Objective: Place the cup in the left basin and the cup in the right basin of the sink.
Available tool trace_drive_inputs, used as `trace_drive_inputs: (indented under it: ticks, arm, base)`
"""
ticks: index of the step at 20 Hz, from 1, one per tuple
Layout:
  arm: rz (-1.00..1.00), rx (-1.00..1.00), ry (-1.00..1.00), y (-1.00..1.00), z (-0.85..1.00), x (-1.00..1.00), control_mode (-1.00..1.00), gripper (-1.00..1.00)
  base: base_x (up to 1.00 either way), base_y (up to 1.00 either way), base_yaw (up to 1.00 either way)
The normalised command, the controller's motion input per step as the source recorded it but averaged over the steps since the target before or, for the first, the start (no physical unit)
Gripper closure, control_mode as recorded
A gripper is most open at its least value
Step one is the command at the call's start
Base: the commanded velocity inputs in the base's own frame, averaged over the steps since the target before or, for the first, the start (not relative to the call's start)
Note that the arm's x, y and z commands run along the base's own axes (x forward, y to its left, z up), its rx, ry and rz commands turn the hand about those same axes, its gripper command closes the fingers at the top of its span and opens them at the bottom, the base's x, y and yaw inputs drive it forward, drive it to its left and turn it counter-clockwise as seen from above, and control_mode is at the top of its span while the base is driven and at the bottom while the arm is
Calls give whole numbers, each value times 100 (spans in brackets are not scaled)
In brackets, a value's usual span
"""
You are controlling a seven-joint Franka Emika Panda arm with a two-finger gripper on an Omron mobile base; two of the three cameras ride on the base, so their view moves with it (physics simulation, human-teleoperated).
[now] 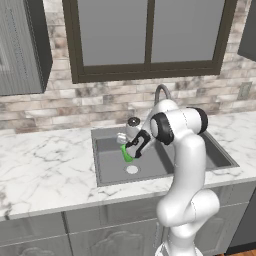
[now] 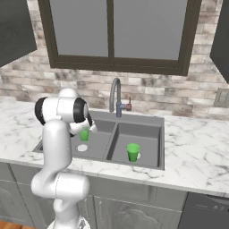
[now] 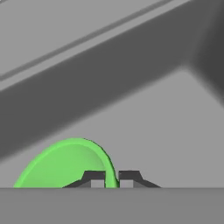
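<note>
Gripper (image 3: 111, 178) pinches the rim of a green cup (image 3: 65, 164), one fingertip inside the wall and one outside. Held cup (image 1: 127, 153) is upright in the left basin (image 1: 112, 167), behind its pale drain (image 1: 132, 169) (whether it touches the floor, cannot tell). Second green cup (image 2: 133, 152) stands upright in the right basin (image 2: 150, 143), by that drain. Sink (image 2: 159, 120) sits in a marble counter (image 2: 197, 152); faucet (image 2: 115, 96) behind the divider.
</note>
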Motion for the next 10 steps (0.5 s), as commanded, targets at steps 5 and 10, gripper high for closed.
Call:
trace_drive_inputs:
  ticks: [5,10]
  arm:
    - [0,0,-3,0,-20,0,-100,100]
    - [0,0,-7,0,-13,-5,-100,100]
  base:
    - [0,0,0]
    - [0,0,0]
